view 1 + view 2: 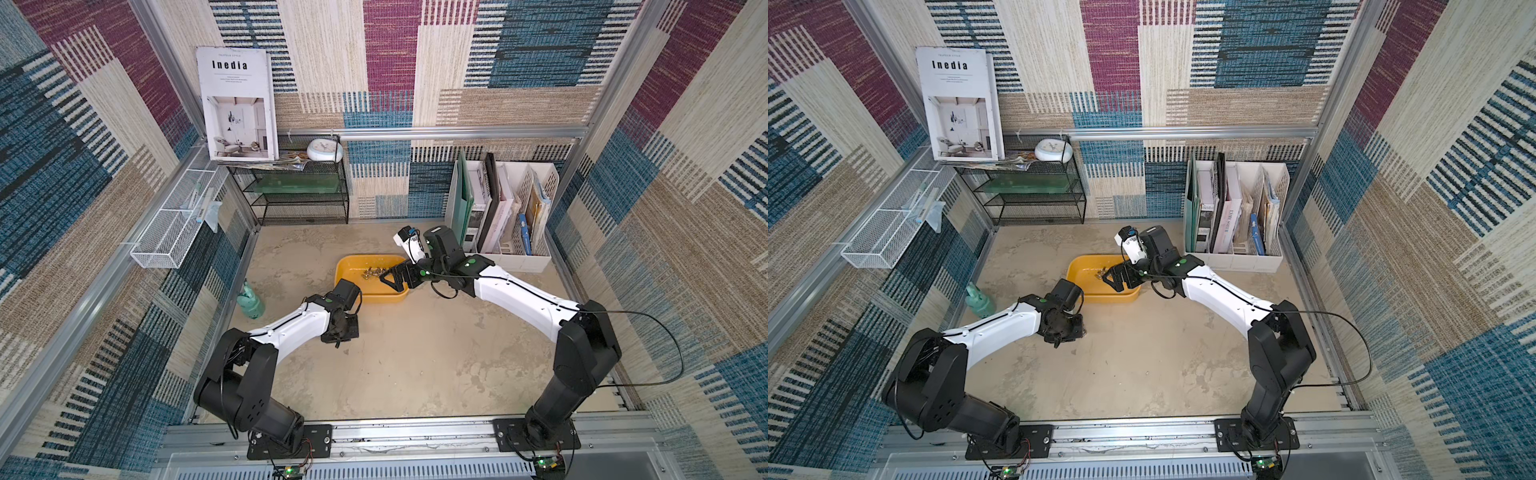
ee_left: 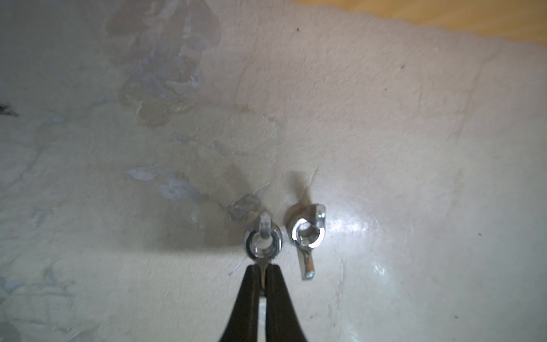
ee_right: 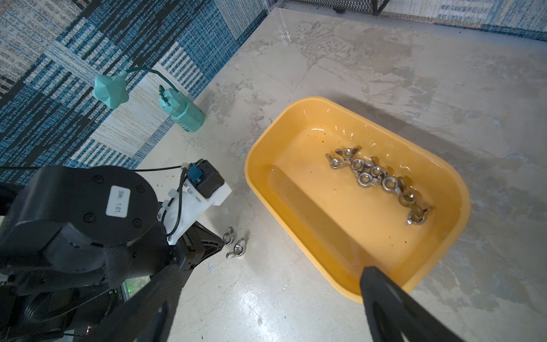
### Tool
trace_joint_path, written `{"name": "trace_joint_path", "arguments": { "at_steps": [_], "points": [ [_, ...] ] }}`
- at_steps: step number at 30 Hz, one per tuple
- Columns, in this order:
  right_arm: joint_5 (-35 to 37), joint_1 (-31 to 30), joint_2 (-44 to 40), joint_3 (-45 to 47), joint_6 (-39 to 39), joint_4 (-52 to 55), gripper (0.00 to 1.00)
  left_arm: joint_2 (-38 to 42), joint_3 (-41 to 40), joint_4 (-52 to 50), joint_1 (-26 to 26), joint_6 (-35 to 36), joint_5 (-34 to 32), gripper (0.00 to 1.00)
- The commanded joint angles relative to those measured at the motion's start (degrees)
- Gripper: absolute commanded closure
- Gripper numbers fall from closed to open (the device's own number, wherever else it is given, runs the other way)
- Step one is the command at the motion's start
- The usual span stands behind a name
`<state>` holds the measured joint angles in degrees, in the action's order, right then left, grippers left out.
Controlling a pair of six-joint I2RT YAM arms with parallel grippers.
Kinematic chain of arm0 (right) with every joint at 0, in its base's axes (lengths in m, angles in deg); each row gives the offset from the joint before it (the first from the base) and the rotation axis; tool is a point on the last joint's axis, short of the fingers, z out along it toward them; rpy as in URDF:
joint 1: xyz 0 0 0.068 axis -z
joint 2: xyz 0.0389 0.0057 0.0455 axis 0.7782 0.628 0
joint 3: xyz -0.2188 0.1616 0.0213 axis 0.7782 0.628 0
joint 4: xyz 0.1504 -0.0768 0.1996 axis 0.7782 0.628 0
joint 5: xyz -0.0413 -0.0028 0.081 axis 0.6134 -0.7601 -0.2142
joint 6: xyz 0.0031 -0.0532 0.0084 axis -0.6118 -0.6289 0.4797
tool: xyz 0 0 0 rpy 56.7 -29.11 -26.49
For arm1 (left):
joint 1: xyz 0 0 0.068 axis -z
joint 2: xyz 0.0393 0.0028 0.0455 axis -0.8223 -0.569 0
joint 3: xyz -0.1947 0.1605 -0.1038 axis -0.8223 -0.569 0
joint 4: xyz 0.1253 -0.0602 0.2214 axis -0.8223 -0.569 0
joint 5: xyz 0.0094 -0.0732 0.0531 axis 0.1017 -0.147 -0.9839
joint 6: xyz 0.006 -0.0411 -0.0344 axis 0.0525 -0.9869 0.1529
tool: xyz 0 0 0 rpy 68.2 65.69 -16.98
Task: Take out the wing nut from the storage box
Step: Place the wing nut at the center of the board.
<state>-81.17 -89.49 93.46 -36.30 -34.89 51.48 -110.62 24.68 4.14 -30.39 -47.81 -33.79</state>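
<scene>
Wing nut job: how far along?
Done: one loose wing nut lies on the table outside the storage box. In hand: the left gripper is shut on a second wing nut beside it. Remaining: a cluster of nuts in the box, open right gripper above.

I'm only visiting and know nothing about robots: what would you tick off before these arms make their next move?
1. Grip: left fingers shut on one wing of the held wing nut: ok.
2. Location: held wing nut over the table, outside the storage box: ok.
3. Set down: touching the table: cannot tell.
4. Neighbour: loose wing nut lies beside it, apart: ok.
5. Other arm: right fingers open, empty, over the storage box: ok.
6. Supply: pile of wing nuts in the box: ok.
</scene>
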Motion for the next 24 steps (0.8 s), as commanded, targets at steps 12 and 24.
{"name": "trace_joint_path", "arguments": {
  "at_steps": [12, 24],
  "points": [
    [0.41, -0.09, -0.44, -0.06, -0.07, -0.03, 0.01, -1.64, -0.12, 0.87, 0.21, 1.19, -0.24, 0.86],
    [1.41, -0.10, -0.46, 0.29, -0.12, -0.98, 0.01, 1.65, 2.77, -5.07, 0.18, 1.47, -2.77, 0.68]
  ]
}}
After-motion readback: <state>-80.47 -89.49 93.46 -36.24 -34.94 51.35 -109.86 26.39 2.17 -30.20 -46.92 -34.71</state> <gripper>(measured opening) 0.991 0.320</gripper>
